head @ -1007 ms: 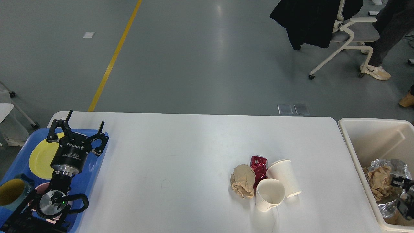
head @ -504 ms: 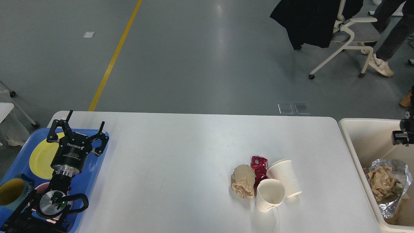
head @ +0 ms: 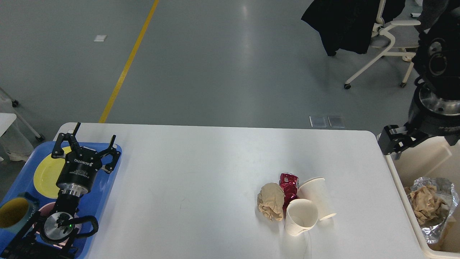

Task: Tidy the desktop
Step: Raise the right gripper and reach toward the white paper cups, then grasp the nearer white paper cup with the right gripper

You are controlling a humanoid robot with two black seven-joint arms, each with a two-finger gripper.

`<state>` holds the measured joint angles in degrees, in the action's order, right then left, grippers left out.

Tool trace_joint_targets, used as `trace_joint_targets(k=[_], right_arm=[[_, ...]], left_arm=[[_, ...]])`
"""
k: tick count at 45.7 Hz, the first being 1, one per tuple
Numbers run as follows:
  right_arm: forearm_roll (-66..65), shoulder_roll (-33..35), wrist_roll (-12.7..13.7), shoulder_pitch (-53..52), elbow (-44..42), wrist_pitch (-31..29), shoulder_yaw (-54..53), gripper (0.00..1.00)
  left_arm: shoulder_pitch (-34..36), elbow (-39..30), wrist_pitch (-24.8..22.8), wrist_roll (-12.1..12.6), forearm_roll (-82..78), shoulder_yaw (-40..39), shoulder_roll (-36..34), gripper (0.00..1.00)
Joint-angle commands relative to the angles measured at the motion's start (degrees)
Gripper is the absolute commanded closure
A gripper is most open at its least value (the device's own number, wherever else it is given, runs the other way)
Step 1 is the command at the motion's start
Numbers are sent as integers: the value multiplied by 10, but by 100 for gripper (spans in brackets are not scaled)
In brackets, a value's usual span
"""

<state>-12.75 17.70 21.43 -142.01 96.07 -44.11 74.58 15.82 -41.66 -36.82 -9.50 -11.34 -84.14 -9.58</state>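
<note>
Across the middle of the view, spread wide: large white matte tabletop point(head: 201, 180) with rounded corners, smooth and mostly bare. Right of centre on it, bunched and touching: crumpled tan paper ball point(head: 270, 205), crushed shiny red foil wrapper point(head: 288, 184), two white paper cups — tipped-over one point(head: 318, 197) behind, nearer open-mouthed one point(head: 301, 217) in front. At the left edge, blue plastic tray point(head: 107, 172) holding a round yellow plate point(head: 45, 172) and a yellow-lined mug point(head: 12, 214). Over that tray, left black two-finger hand point(head: 86, 144), pointing up and away, fingers spread wide, gripping nothing. At the upper right, right black hand point(head: 393, 142), hanging from a silver-ringed wrist above the corner where tabletop meets cream-white rectangular bin point(head: 406, 194); cannot tell how far its fingers stand apart. Inside the bin, crinkled silver foil point(head: 436, 205) around wadded brown paper point(head: 422, 205).
</note>
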Motion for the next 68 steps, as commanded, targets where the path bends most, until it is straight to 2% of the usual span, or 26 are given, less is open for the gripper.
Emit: trace_joint_targets(k=[1,3,7,22,35,40,44,50,59,63,68], right_arm=[[4,3,-94,-42,39,-11,2,1],[2,1,-126,-42,39,-5,7,1],[-5,1,-153,-42,39,-2,15,1],[-14,-13,-148,-12,20,17,1,0],[-14,-32,-146,174,4,185,-84,0],[-16,-48,-131,292,-19,259,-147,0],[-19,-75,-116,354,-49,287,-159,0],[-20,-102,-112,425,-90,321,-157,0],[-45,-108,-112,466,-99,368,-155,3],[-46,-114,-111,479,-105,371,-157,11],[-44,-122,-111,501,-127,382,-158,13]], left_arm=[[0,1,0,0,0,0,0,4],[1,1,0,0,0,0,0,4],[1,1,0,0,0,0,0,4],[1,0,0,1,0,-1,0,4],[1,0,0,1,0,-1,0,4],[1,0,0,1,0,0,0,4],[1,0,0,1,0,-1,0,4],[1,0,0,1,0,-1,0,4],[1,0,0,1,0,-1,0,4],[1,0,0,1,0,-1,0,4],[1,0,0,1,0,-1,0,4]])
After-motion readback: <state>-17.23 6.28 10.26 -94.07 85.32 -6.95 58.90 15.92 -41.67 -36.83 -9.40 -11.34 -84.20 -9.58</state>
